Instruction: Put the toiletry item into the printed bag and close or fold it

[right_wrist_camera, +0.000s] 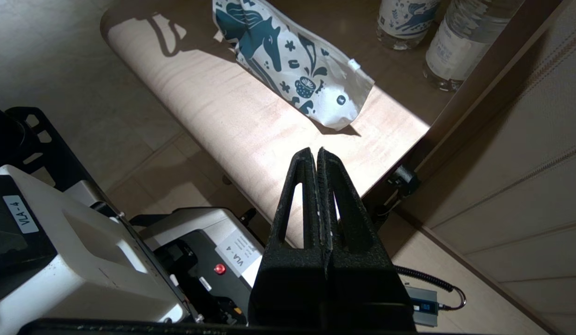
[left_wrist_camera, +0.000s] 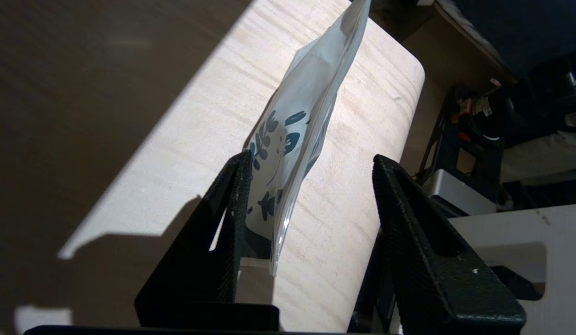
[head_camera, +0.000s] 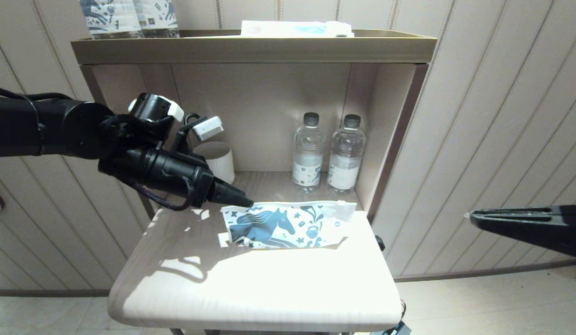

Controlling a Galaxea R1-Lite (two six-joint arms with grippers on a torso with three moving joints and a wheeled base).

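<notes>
Black fingers of the left hand (left_wrist_camera: 311, 209) are standing parted around the near end of the bag (head_camera: 288, 224), one finger (left_wrist_camera: 232, 204) touching its printed face and the other well clear, so nothing is being clamped. The bag is lying along the back of the worktop (head_camera: 251, 288), its far end lifting off the wood in the left wrist view. The comb is showing in no view; whether it is inside the bag cannot be told.

Risk, as a judgement: with the grip loosened, the light pouch is likely sitting free, and a finger dragging away could be pulling it sideways or tipping it off the back edge toward the bottles (head_camera: 327, 156). If the mouth is not sealed, the contents could be sliding out.

Off to the side, the right hand (right_wrist_camera: 319, 156) is hanging beyond the worktop's edge, shut and empty.

Pale wood grain is catching hard light, with deep shadow across it. Behind it an open shelf unit is holding a ribbed cup (head_camera: 218, 160), and panelled walls are closing the room in.
</notes>
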